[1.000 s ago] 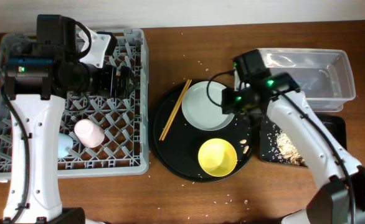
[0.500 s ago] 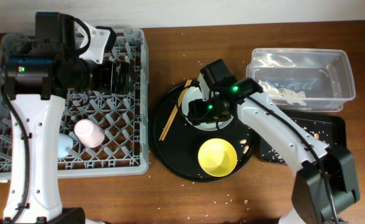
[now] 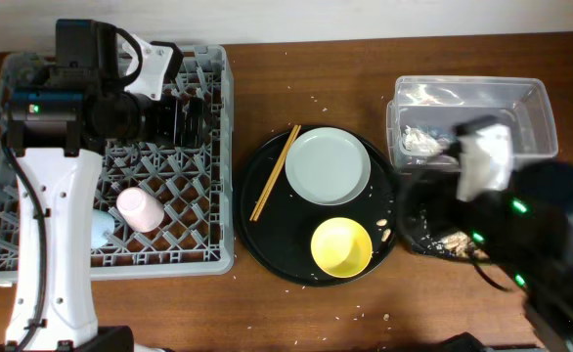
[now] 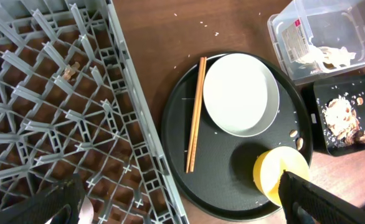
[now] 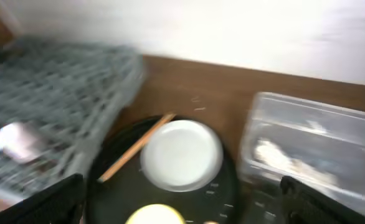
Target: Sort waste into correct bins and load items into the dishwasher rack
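We are counting one round black tray [image 3: 267,240]. On it we are seeing one pale plate [image 3: 328,166], one yellow bowl [image 3: 341,245] and one pair of chopsticks [image 3: 275,172]. Left of it we are finding one dishwasher rack [image 3: 184,210] holding two cups: one pink cup [image 3: 138,209] and one light blue cup [image 3: 102,229]. Right of it we are counting two bins: one clear tub [image 3: 536,108] with one crumpled napkin [image 4: 322,57], and one black rectangular tray [image 4: 324,93].

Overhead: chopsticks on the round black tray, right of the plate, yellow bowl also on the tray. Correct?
No: the chopsticks lie left of the plate, not right; the overhead view shows it. They and the yellow bowl are on the round black tray.
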You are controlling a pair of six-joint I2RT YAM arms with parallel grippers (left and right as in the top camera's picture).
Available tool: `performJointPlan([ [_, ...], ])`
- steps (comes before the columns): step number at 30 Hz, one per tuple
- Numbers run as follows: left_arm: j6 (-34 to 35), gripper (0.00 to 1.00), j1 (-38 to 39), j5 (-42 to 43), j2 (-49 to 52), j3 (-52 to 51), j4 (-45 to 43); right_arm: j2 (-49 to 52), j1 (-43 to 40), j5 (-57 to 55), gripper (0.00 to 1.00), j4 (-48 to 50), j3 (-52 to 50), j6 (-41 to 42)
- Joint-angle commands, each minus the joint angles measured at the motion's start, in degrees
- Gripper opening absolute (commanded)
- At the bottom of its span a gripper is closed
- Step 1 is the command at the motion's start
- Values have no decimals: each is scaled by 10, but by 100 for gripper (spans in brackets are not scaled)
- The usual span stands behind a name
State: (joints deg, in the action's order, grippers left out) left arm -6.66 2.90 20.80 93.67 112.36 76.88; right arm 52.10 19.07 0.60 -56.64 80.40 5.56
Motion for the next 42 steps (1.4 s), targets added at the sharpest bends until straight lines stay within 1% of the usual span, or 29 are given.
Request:
performJointPlan([
  [1,-12,99,0,4,-8,5,-1,-89,-98,-66,98,60,-119,-9],
  [2,-12,99,0,4,-8,5,-1,-125,-128,-66,98,90,-176,-9],
  [3,-12,99,0,4,-8,5,-1,-190,-160,-63,98,121,-269,-8],
  [5,-12,99,0,4,-8,5,-1,-332,-183,-69,98,139,-430,-9],
  [6,-12,99,0,4,-8,5,-1,-374,-187,-69,98,170,-482,-9],
  [8,-12,99,0,4,-8,6,-1,-474,-193,-67,98,267,-615,-6],
  [9,-12,99,0,4,-8,5,-1,-518,-193,-51,98,342,-700,-6],
  [10,-12,99,0,4,-8,5,-1,-515,-193,-20,98,420,-761,-6],
  [11,-12,99,0,4,-8,5,-1,-518,-193,-19,98,486,-782,-7],
  [12,-12,99,0,4,-8,5,-1,-519,-192,-16,98,520,-801,-7],
  [21,-12,99,0,-2,-8,5,-1,-518,-191,-17,98,522,-801,-7],
  [23,17,99,0,62,-8,5,-31,-518,-191,-17,99,522,-801,-7],
  [24,19,99,0,100,-8,5,-69,-518,-191,-17,99,522,-801,-7],
  [25,43,99,18,65,0,2,-101,-518,-191,-17,98,522,-801,-7],
  [26,58,99,63,-53,21,2,-83,-518,-191,-17,99,522,-801,-7],
  [27,58,99,122,-170,55,2,-67,-518,-191,-17,98,522,-801,-7],
  [28,58,99,167,-200,87,2,-68,-518,-191,-17,99,522,-801,-7],
  [29,58,99,196,-202,118,2,-76,-518,-191,-17,98,522,-801,-7],
  [30,78,99,202,-202,144,2,-79,-518,-191,-17,98,522,-801,-7],
  [31,119,95,202,-201,194,2,-71,-518,-191,-17,99,522,-801,-7],
  [32,118,92,202,-183,220,2,-67,-518,-191,-17,98,522,-801,-7],
  [33,108,83,205,-135,257,2,-61,-518,-191,-17,98,522,-801,-7],
  [34,107,60,207,-148,287,2,-60,-518,-191,-17,98,522,-801,-7],
  [36,107,38,207,-161,329,2,-61,-518,-191,-17,98,522,-801,-7],
  [37,93,35,207,-161,351,2,-64,-518,-191,-17,99,522,-801,-7],
  [38,80,34,208,-155,365,2,-66,-518,-191,-17,98,522,-801,-7],
  [39,55,31,210,-155,395,2,-66,-518,-191,-17,99,522,-801,-7],
  [40,55,27,210,-156,411,2,-66,-518,-191,-17,99,522,-801,-7],
  [42,29,27,210,-156,414,2,-80,-518,-191,-17,98,522,-801,-7],
])
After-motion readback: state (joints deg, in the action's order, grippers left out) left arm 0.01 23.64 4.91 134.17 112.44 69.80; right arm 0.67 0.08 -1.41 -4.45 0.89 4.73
